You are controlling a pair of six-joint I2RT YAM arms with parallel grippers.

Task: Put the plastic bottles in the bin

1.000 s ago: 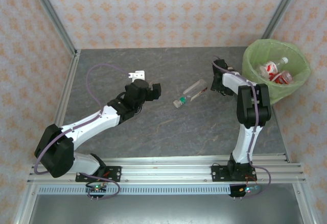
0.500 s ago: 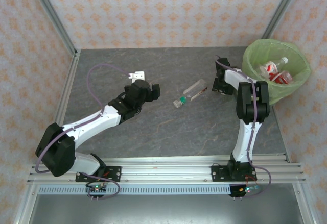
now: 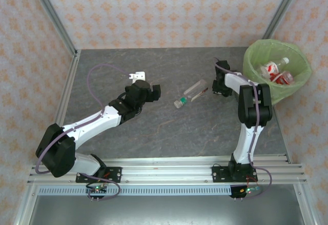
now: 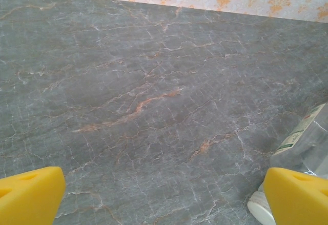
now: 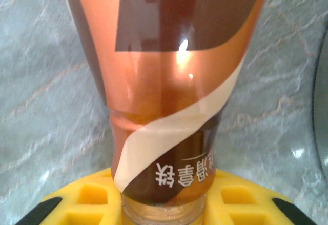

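In the right wrist view, a bottle with an orange and brown label stands between my right gripper's yellow pads, neck toward the camera. My right gripper is shut on its neck end, just left of the bin in the top view. The lime-green lined bin holds two red-labelled bottles. A clear bottle with a green cap lies mid-table between the arms. My left gripper is open and holds nothing. Its wrist view shows that gripper over bare table with a clear bottle at the right edge.
Metal frame posts and patterned walls enclose the grey marble table. The bin sits at the far right corner. A purple cable loops over the left arm.
My right gripper has closed onto the orange and brown bottle, and its wrist has shifted slightly. The left arm and the clear bottle have stayed still.
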